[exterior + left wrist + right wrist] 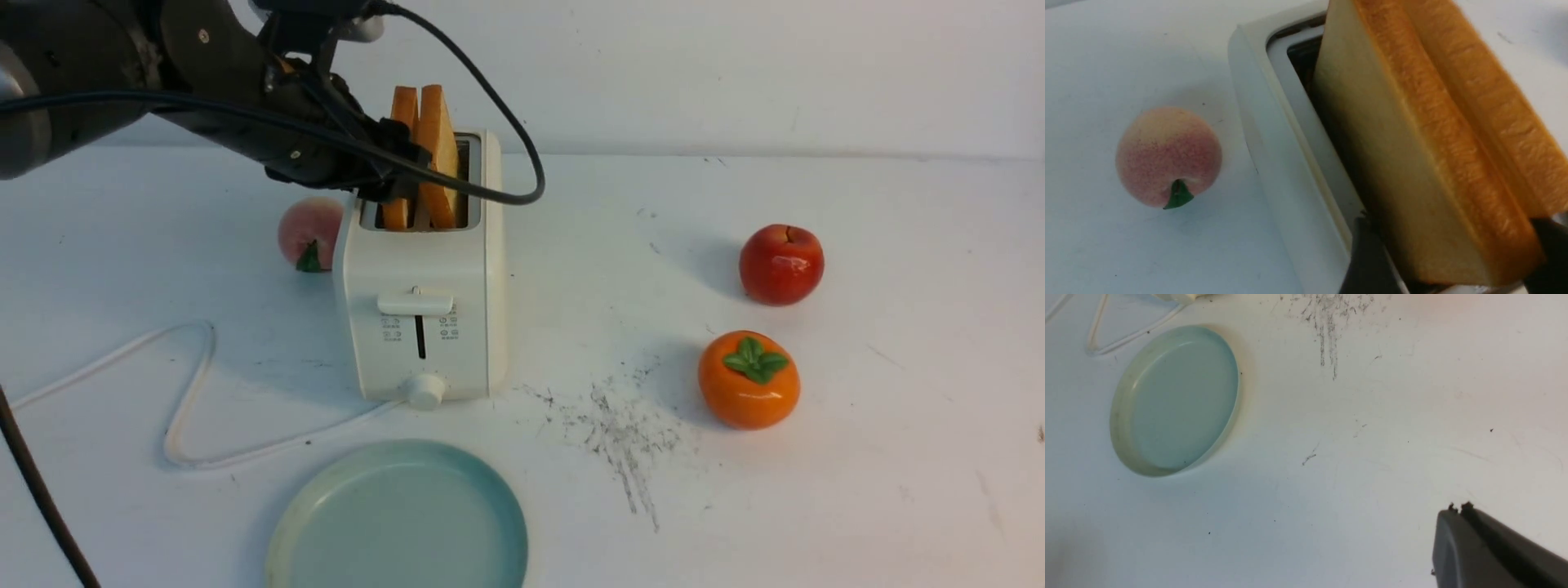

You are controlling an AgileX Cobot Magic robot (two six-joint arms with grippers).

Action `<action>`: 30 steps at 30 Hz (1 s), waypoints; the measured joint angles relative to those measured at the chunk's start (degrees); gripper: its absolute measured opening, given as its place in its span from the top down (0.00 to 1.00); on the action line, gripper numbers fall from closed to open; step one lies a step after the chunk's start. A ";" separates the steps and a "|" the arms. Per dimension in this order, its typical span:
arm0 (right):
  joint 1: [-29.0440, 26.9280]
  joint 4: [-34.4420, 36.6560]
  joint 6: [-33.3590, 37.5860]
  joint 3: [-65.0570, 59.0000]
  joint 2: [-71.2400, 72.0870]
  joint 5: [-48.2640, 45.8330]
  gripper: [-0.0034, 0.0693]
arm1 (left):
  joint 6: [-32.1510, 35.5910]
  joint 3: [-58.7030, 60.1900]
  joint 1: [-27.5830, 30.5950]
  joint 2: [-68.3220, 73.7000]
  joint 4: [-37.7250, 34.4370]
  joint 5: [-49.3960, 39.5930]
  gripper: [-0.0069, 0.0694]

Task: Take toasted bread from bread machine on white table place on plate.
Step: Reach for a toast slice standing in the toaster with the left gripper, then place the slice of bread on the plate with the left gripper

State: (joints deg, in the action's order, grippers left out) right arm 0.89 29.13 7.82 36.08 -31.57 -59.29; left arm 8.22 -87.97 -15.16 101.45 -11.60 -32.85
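Two slices of toasted bread stand upright in the slots of the cream-white bread machine (424, 327), on the white table (816, 490). My left gripper (400, 175) reaches in from the left at slot height. It is open. In the left wrist view its dark fingers (1367, 253) stand on either side of the left slice (1412, 171); the other slice (1502, 114) lies just beyond. The left slice (402, 114) and right slice (437, 131) lean together. The pale blue-green plate (400, 523) lies empty in front of the toaster. My right gripper (1457, 507) is shut, above bare table right of the plate (1180, 400).
A peach (309, 233) lies just left of the toaster, under my left arm. A red apple (781, 264) and an orange persimmon (749, 380) sit to the right. The white cord (188, 392) loops at the left, and dark scratch marks (620, 425) lie right of the toaster.
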 joint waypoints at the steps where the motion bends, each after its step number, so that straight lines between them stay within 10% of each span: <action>1: 0.00 0.00 0.00 0.00 0.00 0.00 0.96 | 0.00 0.00 0.00 0.46 0.30 -0.01 0.36; 9: 0.00 0.00 0.00 0.00 0.00 1.03 0.96 | 0.00 0.00 0.00 0.79 0.48 -0.22 0.83; 22: 0.00 0.00 1.87 0.00 0.00 3.05 0.96 | 0.00 0.00 0.00 -18.03 0.49 -5.22 0.82; 30: 0.00 0.00 2.17 0.00 0.00 5.11 0.95 | -0.43 -0.21 0.00 -30.95 -5.10 -27.57 0.82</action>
State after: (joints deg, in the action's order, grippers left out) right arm 0.89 29.13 9.99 36.08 -31.57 -54.18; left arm 7.79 -88.18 -15.16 70.50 -16.70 -60.42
